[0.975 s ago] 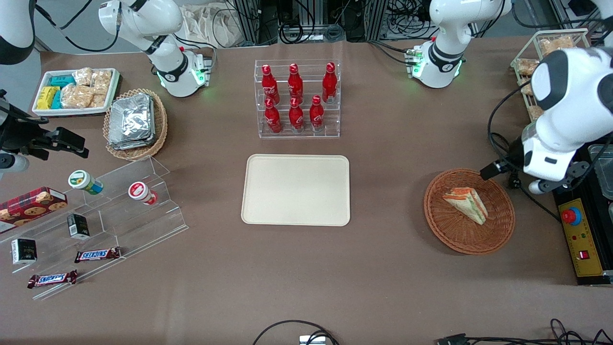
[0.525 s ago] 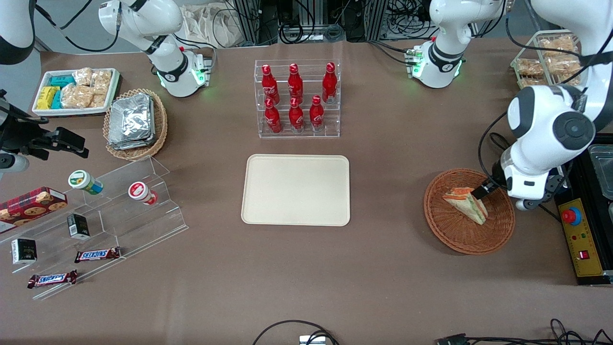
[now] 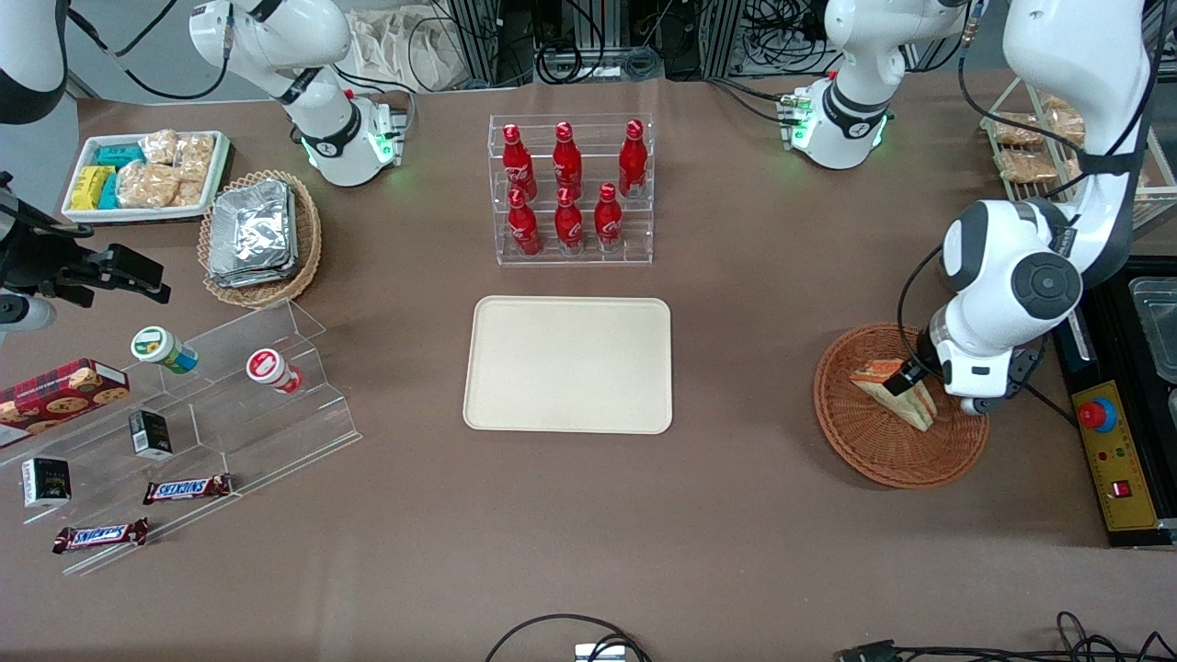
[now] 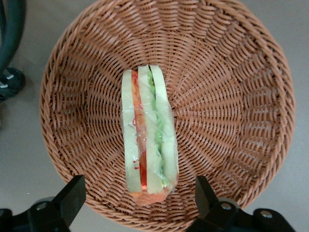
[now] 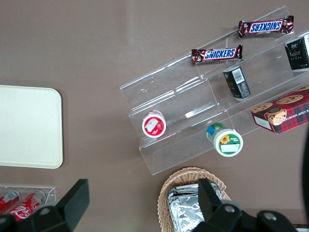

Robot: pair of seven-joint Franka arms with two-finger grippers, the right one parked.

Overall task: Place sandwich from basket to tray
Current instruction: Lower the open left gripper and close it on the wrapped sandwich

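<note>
The sandwich [image 3: 890,390] is a wrapped white wedge with orange, red and green layers, lying in the reddish-brown wicker basket [image 3: 878,460] toward the working arm's end of the table. In the left wrist view the sandwich [image 4: 147,135] rests on edge in the middle of the basket [image 4: 231,96]. My gripper [image 3: 924,386] hangs just above it, open, its two black fingers [image 4: 71,192] straddling the sandwich's nearer end without touching it; the gripper [image 4: 137,191] holds nothing. The cream tray [image 3: 568,363] lies bare at the table's centre and also shows in the right wrist view, where the tray [image 5: 26,125] is cut by the edge.
A clear rack of red bottles [image 3: 570,188] stands farther from the front camera than the tray. A control box with a red button [image 3: 1108,441] sits beside the basket. A tan basket of foil packets [image 3: 260,234] and an acrylic snack stand [image 3: 230,405] lie toward the parked arm's end.
My arm has swung in over the basket and come down, bringing the open gripper from beside the basket's rim to directly above the sandwich. The sandwich has not moved.
</note>
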